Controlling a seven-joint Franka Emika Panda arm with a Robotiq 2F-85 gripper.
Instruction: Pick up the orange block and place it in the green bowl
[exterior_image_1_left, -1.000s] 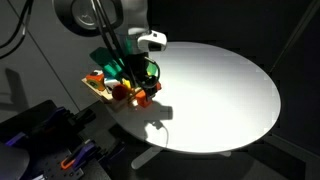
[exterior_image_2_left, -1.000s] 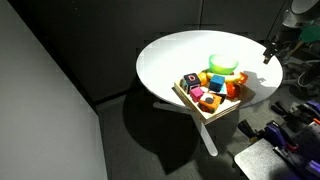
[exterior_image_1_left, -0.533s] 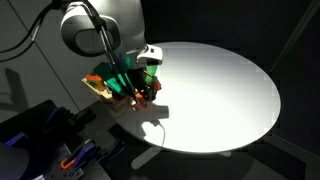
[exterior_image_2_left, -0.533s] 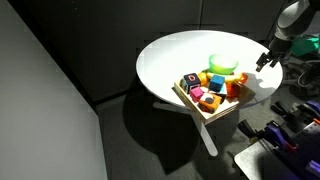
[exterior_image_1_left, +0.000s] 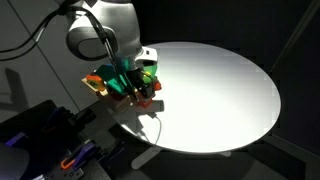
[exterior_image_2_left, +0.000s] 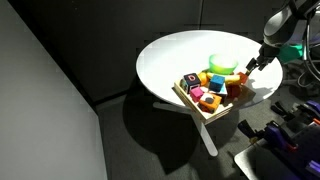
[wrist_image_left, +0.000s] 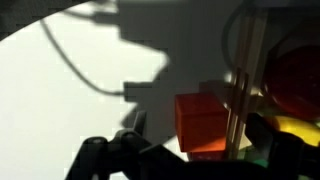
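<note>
The orange block (wrist_image_left: 200, 122) sits on the white table right beside the wooden tray's edge (wrist_image_left: 240, 90). It also shows in both exterior views (exterior_image_2_left: 240, 86) (exterior_image_1_left: 145, 98). The lime-green bowl (exterior_image_2_left: 222, 63) stands on the table behind the tray, and the arm mostly hides it in an exterior view (exterior_image_1_left: 149, 70). My gripper (exterior_image_2_left: 251, 64) (exterior_image_1_left: 140, 86) hangs just above the block, beside the tray. In the wrist view its dark fingers (wrist_image_left: 195, 160) stand apart at the bottom edge, open and empty, with the block between them.
The wooden tray (exterior_image_2_left: 190, 100) holds several coloured blocks, some red, yellow, pink and black. It sits near the table edge (exterior_image_2_left: 160, 85). Dark equipment stands below the table (exterior_image_1_left: 50, 140). The wide white tabletop (exterior_image_1_left: 220, 90) stretches away from the tray.
The arm has moved a little across the table and come down over the block beside the tray and bowl. The blocks and bowl have not moved.
</note>
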